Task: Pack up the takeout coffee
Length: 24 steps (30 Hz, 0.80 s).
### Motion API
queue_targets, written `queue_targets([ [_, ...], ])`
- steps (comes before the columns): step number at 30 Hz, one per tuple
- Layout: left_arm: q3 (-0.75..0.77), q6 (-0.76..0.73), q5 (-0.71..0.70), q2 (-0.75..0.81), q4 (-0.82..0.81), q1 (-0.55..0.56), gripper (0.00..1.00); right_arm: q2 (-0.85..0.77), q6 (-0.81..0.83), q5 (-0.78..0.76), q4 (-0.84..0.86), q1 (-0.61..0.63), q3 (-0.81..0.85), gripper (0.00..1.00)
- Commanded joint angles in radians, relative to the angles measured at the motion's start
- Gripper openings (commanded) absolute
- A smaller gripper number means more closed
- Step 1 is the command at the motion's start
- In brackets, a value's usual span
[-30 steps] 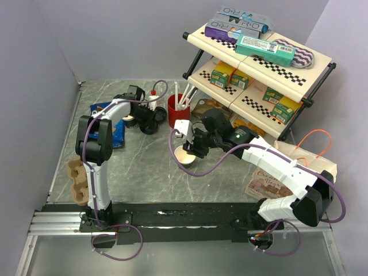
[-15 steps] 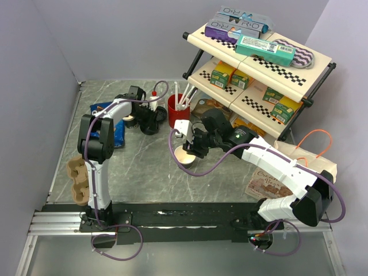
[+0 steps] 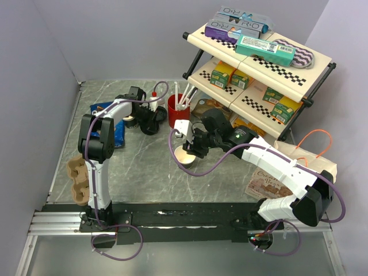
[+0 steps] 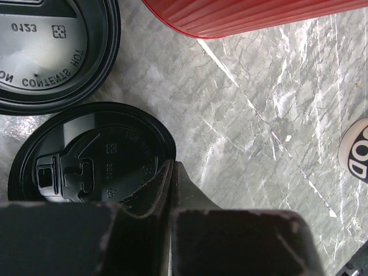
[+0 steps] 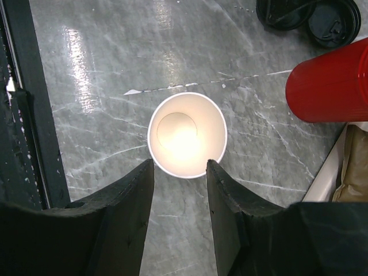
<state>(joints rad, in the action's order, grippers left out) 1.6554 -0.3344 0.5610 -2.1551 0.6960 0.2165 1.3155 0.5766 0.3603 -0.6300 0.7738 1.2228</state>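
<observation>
Right wrist view: the paper cup (image 5: 187,135) stands upright and lidless near the middle of the worktop (image 5: 103,75), below the fingertips of the right gripper (image 5: 179,168), which is part open and holds nothing. Toward the far edge the left gripper (image 4: 172,168) is closed tight, tips at the rim of a black lid (image 4: 86,155); whether it pinches the lid I cannot tell.

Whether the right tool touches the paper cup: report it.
Cannot tell. Right wrist view: the part-open right tool is above the paper cup; its fingertips overlap the rim, hiding any gap.
</observation>
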Motion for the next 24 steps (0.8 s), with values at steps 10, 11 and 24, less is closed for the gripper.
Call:
queue_targets([
  [10, 0.057, 0.009, -0.007, 0.119, 0.011, -0.006, 0.01, 0.002, -0.004, 0.015, 0.029, -0.008, 0.004, 0.49],
  [11, 0.057, 0.002, -0.025, 0.132, 0.010, -0.006, 0.01, 0.002, -0.004, 0.014, 0.029, -0.008, 0.003, 0.49],
  [24, 0.063, 0.001, -0.069, 0.195, -0.021, -0.023, 0.01, 0.018, -0.003, 0.022, 0.030, -0.007, 0.026, 0.49],
])
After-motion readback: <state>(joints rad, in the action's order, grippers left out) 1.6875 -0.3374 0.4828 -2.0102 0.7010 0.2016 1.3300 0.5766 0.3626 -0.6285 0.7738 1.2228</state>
